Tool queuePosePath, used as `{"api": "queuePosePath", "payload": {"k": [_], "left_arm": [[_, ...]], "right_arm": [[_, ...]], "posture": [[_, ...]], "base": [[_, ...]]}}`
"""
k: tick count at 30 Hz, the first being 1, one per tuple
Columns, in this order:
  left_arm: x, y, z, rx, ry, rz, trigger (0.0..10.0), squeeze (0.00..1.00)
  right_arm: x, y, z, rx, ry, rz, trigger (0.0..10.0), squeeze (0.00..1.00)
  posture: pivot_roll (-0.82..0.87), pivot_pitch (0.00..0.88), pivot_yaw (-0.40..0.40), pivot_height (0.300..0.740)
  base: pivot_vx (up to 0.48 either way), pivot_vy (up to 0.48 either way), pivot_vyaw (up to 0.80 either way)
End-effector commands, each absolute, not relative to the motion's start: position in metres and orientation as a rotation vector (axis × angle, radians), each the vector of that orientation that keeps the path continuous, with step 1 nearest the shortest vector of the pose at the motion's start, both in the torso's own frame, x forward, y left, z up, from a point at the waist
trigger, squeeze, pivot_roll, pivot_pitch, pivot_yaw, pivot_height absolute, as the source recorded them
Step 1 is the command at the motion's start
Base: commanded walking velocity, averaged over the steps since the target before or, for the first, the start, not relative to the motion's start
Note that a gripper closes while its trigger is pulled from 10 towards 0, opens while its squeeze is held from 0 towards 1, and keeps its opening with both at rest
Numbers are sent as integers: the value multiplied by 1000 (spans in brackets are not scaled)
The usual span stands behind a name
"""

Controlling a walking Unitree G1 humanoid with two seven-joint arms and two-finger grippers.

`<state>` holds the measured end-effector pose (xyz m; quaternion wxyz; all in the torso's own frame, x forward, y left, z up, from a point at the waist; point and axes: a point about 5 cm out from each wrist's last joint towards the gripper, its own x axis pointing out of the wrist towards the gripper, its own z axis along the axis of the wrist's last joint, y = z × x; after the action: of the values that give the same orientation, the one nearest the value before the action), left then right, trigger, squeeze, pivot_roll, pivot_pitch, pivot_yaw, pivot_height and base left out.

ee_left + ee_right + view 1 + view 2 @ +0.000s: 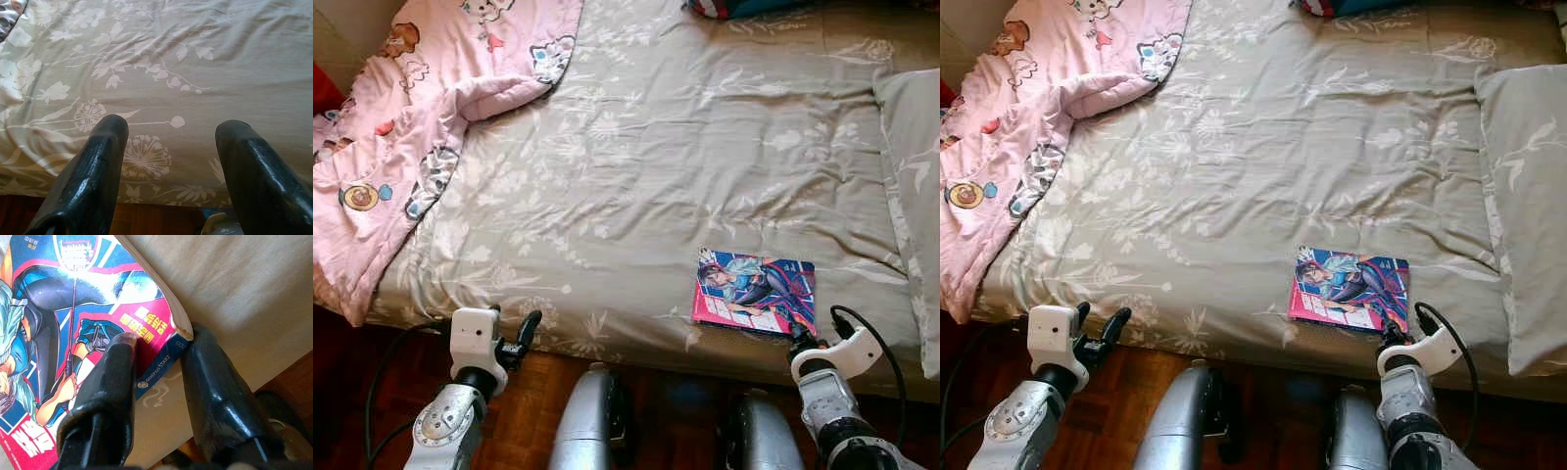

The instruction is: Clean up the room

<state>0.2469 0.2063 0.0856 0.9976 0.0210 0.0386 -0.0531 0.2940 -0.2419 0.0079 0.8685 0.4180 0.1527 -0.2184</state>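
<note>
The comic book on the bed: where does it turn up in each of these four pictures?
Left eye view: comic book, lower right, at the bed's near edge.
Right eye view: same book, just right of centre.
Left wrist view: not in it.
Right wrist view: close up, its corner between the right end effector's fingers.
Shared landmark: the floral sheet.
</note>
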Motion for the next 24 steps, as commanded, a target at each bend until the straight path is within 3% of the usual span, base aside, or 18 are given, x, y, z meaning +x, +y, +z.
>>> {"api": "queuePosePath", "payload": {"k": [1,7,8,12,13,14,24], "left_arm": [[239,214,75,63,129,-87,10000,0],[239,215,75,64,131,-89,10000,0],[239,215,74,65,133,-90,10000,0],[240,215,74,66,135,-91,10000,0],[240,215,74,66,135,-92,10000,0],[240,215,73,67,138,-93,10000,0],[241,216,71,76,147,-98,10000,0]], "right_arm": [[280,-243,-5,876,366,-499,10000,0],[285,-238,-2,889,350,-452,10000,0],[285,-237,-2,897,350,-443,10000,1000],[285,-237,-3,886,359,-443,10000,1000],[285,-236,-3,885,360,-445,10000,682],[286,-236,-2,889,359,-442,10000,0],[291,-241,4,859,337,-435,10000,0]], "posture": [[153,372,162,651],[153,371,163,651],[154,370,163,651],[155,369,165,651],[155,369,166,651],[154,370,169,651],[152,365,170,651]], "base": [[0,0,0],[0,0,0],[0,0,0],[0,0,0],[0,0,0],[0,0,0],[0,0,0]]}}
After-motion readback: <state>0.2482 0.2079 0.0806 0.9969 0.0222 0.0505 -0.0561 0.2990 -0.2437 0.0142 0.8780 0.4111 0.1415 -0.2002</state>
